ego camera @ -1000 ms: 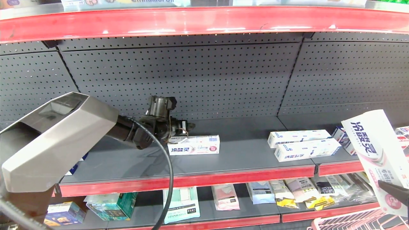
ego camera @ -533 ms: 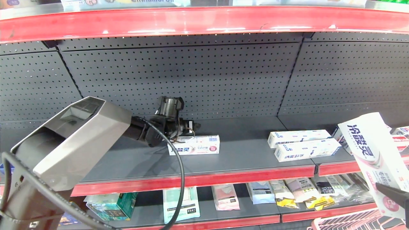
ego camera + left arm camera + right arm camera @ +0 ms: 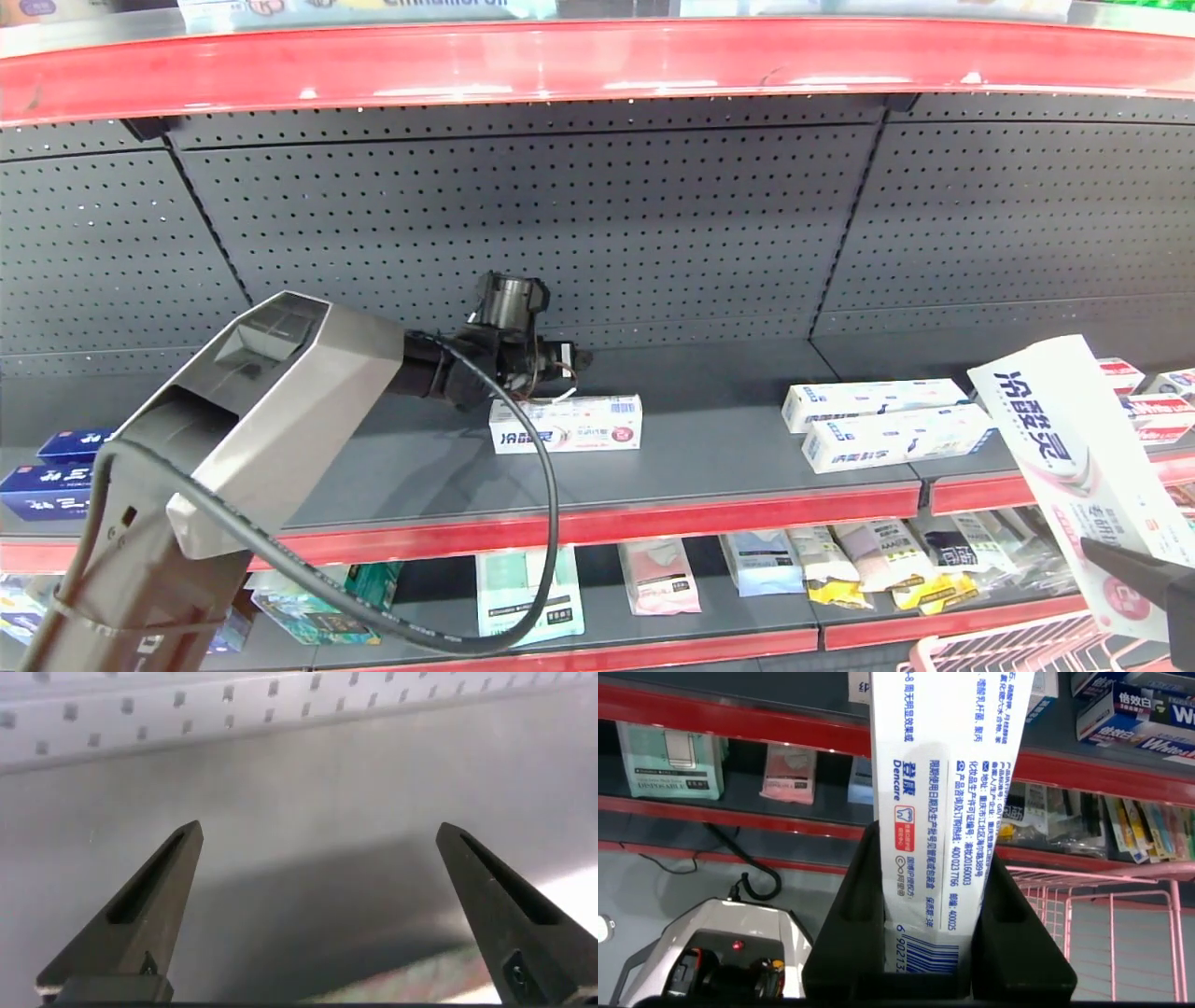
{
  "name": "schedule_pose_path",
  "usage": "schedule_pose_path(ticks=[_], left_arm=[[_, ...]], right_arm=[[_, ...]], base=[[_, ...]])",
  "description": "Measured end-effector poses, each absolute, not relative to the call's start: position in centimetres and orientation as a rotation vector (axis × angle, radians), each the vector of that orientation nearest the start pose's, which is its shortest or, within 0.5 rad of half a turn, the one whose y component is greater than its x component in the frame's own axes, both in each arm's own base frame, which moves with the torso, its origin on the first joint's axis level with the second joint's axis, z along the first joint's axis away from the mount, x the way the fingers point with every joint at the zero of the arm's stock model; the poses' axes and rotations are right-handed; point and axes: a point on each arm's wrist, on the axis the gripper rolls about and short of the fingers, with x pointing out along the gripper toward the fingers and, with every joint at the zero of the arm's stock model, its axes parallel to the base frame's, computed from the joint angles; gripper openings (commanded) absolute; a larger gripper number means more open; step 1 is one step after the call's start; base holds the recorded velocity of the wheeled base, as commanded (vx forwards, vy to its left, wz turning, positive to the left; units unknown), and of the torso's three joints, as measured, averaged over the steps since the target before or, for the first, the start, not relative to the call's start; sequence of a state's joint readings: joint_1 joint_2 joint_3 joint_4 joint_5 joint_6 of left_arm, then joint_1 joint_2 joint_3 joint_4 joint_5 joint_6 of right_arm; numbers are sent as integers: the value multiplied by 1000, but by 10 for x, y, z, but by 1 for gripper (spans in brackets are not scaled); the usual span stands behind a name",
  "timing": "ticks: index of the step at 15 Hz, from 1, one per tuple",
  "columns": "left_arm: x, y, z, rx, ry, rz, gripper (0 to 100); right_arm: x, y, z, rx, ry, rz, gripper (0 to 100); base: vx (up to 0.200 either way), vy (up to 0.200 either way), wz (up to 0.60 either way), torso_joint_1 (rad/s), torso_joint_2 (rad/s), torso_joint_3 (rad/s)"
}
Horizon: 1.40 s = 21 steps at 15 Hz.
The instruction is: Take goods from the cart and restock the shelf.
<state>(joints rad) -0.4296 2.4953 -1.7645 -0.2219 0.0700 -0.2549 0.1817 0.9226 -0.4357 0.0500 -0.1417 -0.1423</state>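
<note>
A white-and-pink toothpaste box (image 3: 566, 423) lies flat on the grey middle shelf (image 3: 709, 467). My left gripper (image 3: 563, 358) hovers just behind the box's left half, close to the pegboard. In the left wrist view my left gripper (image 3: 320, 829) is open, with nothing between its fingers and a pale corner of the box (image 3: 425, 985) below. My right gripper (image 3: 1134, 574) is at the far right in front of the shelf, shut on the lower end of a second toothpaste box (image 3: 1064, 448), which stands tilted. The right wrist view shows that box (image 3: 943, 784) clamped in my right gripper (image 3: 936, 849).
Two white-and-blue boxes (image 3: 887, 420) lie on the shelf's right part, with more boxes (image 3: 1134, 392) beyond. Dark blue boxes (image 3: 56, 462) sit at the far left. Flat packets (image 3: 658, 574) fill the lower shelf. A pink cart rim (image 3: 1008, 644) shows at bottom right.
My left arm has pushed farther in and to the right, its gripper staying at about the same height behind the lying box. The box in my right gripper has drifted a little left and lower.
</note>
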Motion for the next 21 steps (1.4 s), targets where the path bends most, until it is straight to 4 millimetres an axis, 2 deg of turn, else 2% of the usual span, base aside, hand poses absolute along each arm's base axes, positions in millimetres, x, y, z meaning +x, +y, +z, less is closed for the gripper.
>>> schedule_pose_path(ticks=[6,21], left_arm=[[468,-214,59,-150,601,-299,100],[463,-214,52,-156,697,-403,100]], right_arm=[[97,14,171,-226,533,77,0],[99,15,168,-226,552,90,0]], base=[[0,0,0,0,0,0],[0,0,0,0,0,0]])
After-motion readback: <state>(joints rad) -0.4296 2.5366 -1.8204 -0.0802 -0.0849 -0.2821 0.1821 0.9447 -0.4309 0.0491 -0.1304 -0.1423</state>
